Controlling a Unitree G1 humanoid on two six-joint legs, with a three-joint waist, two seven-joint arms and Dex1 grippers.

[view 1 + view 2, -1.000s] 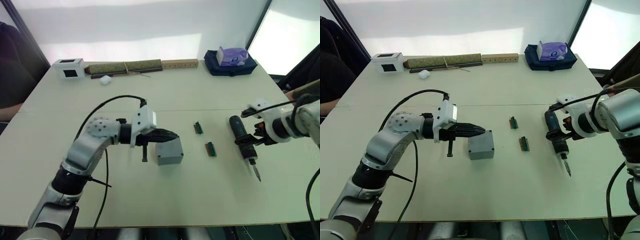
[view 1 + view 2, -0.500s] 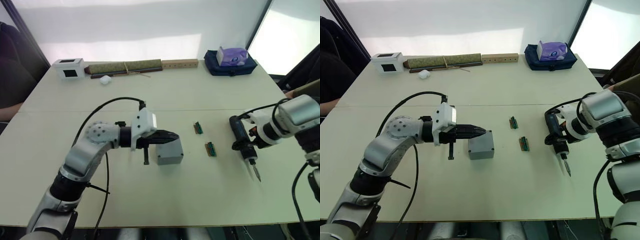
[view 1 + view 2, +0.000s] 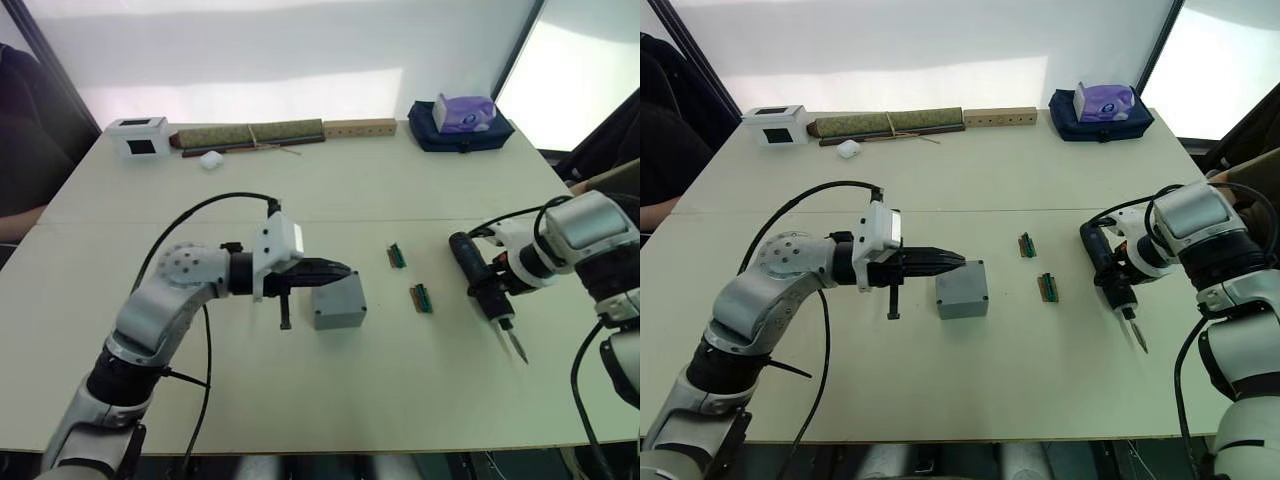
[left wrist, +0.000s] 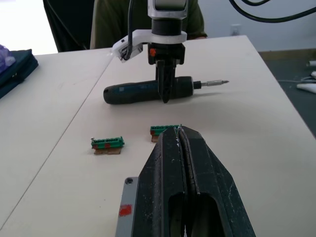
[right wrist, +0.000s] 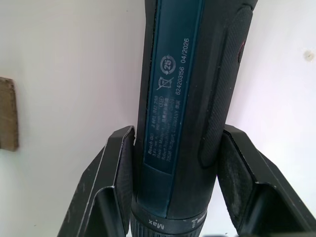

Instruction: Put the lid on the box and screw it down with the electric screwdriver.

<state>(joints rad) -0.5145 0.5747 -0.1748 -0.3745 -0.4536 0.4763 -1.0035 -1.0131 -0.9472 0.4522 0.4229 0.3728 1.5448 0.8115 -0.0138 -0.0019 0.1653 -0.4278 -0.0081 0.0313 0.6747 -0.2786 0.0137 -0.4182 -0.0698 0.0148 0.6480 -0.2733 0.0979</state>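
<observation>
Your left gripper (image 3: pixel 340 269) sits with its two black fingers pressed together, nothing between them, tips well above the grey box (image 3: pixel 338 302). The box stands on the table (image 3: pixel 330 400) near the middle, top covered by a flat grey surface; you cannot tell from here whether that is the lid already seated. In the left wrist view the red mark (image 4: pixel 125 210) shows on the box top, left of the fingers.

Your right gripper (image 5: pixel 173 197) is clamped on the electric screwdriver (image 3: pixel 482 285), one finger on each side of the dark body. The tool lies on the table at your right, well apart from the box, with its metal bit (image 3: pixel 515 344) pointing toward the near edge.

Between box and screwdriver lie two small green connector blocks (image 3: pixel 398 256) (image 3: pixel 422 298), apart from each other.

Along the far edge: a white box with a black window (image 3: pixel 139 135), a small white object (image 3: pixel 210 159), a long dark strip (image 3: pixel 250 134), a wooden block (image 3: pixel 359 127), and a purple tissue box (image 3: pixel 463 112) on a dark blue pouch (image 3: pixel 430 133).
</observation>
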